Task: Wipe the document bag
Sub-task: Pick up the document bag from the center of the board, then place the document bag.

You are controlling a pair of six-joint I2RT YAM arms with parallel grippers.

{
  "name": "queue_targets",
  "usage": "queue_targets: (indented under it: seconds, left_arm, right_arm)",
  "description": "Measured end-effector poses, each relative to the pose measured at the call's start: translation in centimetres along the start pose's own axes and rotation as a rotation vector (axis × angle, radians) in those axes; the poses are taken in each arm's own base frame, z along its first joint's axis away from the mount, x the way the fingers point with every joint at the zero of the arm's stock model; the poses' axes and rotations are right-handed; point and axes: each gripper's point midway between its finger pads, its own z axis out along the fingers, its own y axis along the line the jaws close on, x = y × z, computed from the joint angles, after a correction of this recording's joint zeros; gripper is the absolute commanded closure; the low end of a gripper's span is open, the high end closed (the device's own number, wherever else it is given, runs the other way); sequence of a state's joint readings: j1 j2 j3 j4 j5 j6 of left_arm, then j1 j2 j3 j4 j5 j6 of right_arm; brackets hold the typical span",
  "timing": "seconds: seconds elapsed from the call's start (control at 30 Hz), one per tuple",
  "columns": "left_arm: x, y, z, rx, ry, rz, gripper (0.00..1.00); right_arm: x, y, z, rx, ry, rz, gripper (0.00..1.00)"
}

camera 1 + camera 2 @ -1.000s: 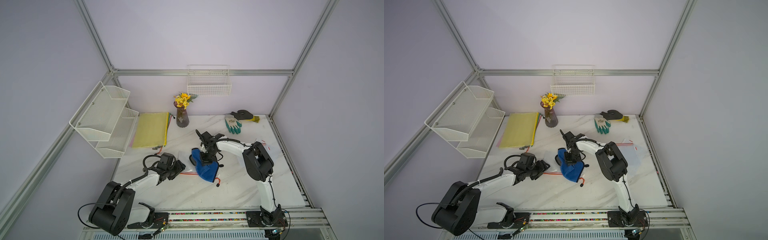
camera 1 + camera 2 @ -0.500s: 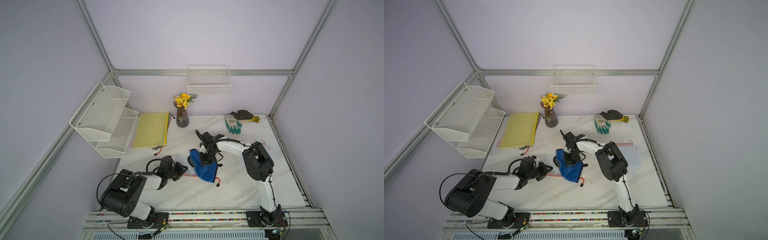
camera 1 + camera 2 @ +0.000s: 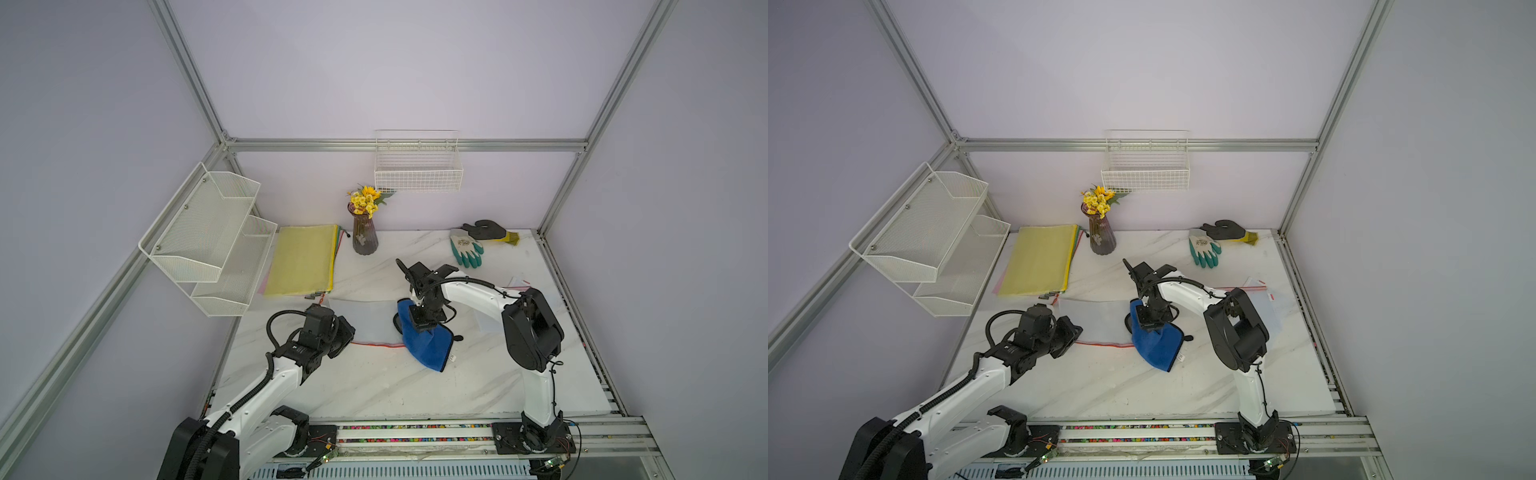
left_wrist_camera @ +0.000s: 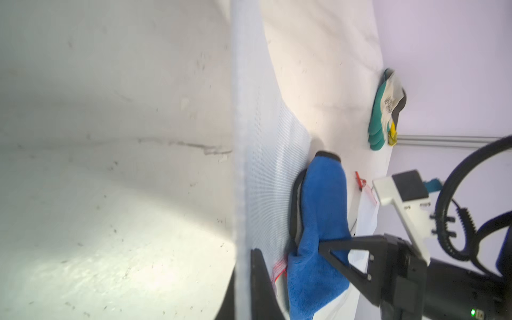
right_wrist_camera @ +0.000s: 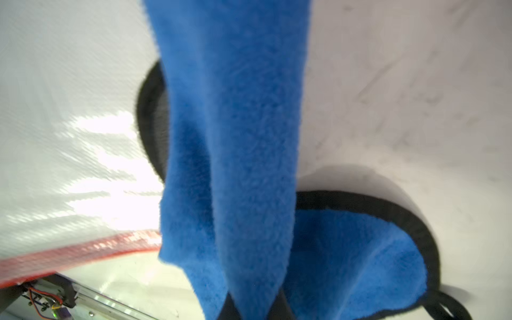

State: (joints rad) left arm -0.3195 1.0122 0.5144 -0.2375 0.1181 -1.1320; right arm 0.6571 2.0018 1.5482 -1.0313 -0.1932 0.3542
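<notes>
Progress: wipe judged barely begun; how much is already wiped cannot be told.

Both top views: translucent white mesh document bag (image 3: 365, 320) with red zip edge on marble worktop (image 3: 374, 386), left end held up by left hand, frame centre. Right hand (image 3: 422, 328) pinches blue microfibre cloth (image 3: 426, 349) with black trim at bag's right edge, part on bag, part on worktop. Left hand (image 3: 345, 332) at bag's left edge.

Left wrist view: left hand (image 4: 243, 288) pressed together on document bag (image 4: 266, 166) edge; cloth (image 4: 324, 207) at bag's far end.

Right wrist view: cloth (image 5: 235, 138) hangs from right hand (image 5: 255, 310); document bag (image 5: 69, 124) at frame left, touching cloth. Nearly all of bag's surface left to cover.
</notes>
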Motion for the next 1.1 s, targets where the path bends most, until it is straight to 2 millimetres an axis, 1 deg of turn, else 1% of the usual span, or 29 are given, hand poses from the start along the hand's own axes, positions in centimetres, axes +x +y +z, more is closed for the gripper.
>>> queue_targets:
  seconds: [0.1,0.13,0.2,0.27,0.3,0.33,0.4,0.43,0.53,0.6,0.63,0.7,0.73,0.8,0.9,0.97,1.1]
  left_arm:
    - [-3.2,-2.7,-1.4,0.011,-0.076,0.008,1.00]
    - [-4.2,-3.8,-1.8,0.022,-0.099,0.015,1.00]
    - [-6.1,-6.5,-2.5,0.049,-0.135,0.033,1.00]
    - [-8.1,-9.8,-3.2,0.096,-0.171,0.059,1.00]
    - [-8.9,-11.2,-3.3,0.118,-0.182,0.066,1.00]
    - [-9.8,-13.0,-3.3,0.150,-0.194,0.077,1.00]
    - [-11.0,-15.8,-2.8,0.204,-0.195,0.092,1.00]
    - [-11.5,-17.3,-2.3,0.229,-0.189,0.097,1.00]
    - [-12.5,-21.0,0.5,0.289,-0.149,0.117,1.00]
    - [-12.0,-22.8,2.7,0.313,-0.109,0.133,1.00]
    - [-11.4,-23.9,4.0,0.330,-0.080,0.143,1.00]
    - [-9.7,-25.7,6.3,0.364,-0.021,0.146,1.00]
    - [-8.5,-26.7,7.5,0.384,0.015,0.148,1.00]
    - [-6.1,-28.3,9.4,0.412,0.078,0.155,1.00]
    - [-2.2,-30.6,11.4,0.456,0.172,0.162,1.00]
    - [0.3,-32.8,12.5,0.514,0.223,0.165,1.00]
    - [4.3,-35.9,13.9,0.612,0.286,0.163,1.00]
  right_arm:
    - [2.2,-0.5,-0.7,0.042,0.028,-0.054,1.00]
    - [3.5,-0.7,-0.7,0.060,0.052,-0.076,1.00]
    - [5.7,-0.7,0.0,0.083,0.094,-0.117,1.00]
    - [8.2,-0.9,1.1,0.103,0.146,-0.154,1.00]
    - [9.2,-1.0,1.7,0.112,0.170,-0.164,1.00]
    - [10.1,-1.1,2.4,0.120,0.192,-0.178,1.00]
    - [11.4,-1.1,3.3,0.131,0.218,-0.201,1.00]
    - [11.8,-1.0,3.4,0.132,0.215,-0.212,1.00]
    - [12.1,-1.0,3.4,0.124,0.178,-0.225,1.00]
    - [12.0,-1.0,3.6,0.126,0.154,-0.232,1.00]
    - [12.1,-1.0,3.7,0.134,0.151,-0.237,1.00]
    - [12.3,-1.1,3.9,0.152,0.152,-0.243,1.00]
    - [12.4,-1.2,4.2,0.162,0.156,-0.245,1.00]
    - [12.4,-1.2,4.3,0.169,0.151,-0.243,1.00]
    - [12.5,-1.3,4.4,0.171,0.146,-0.232,1.00]
    - [12.5,-1.3,4.4,0.175,0.143,-0.228,1.00]
    - [12.5,-1.3,4.6,0.186,0.136,-0.223,1.00]
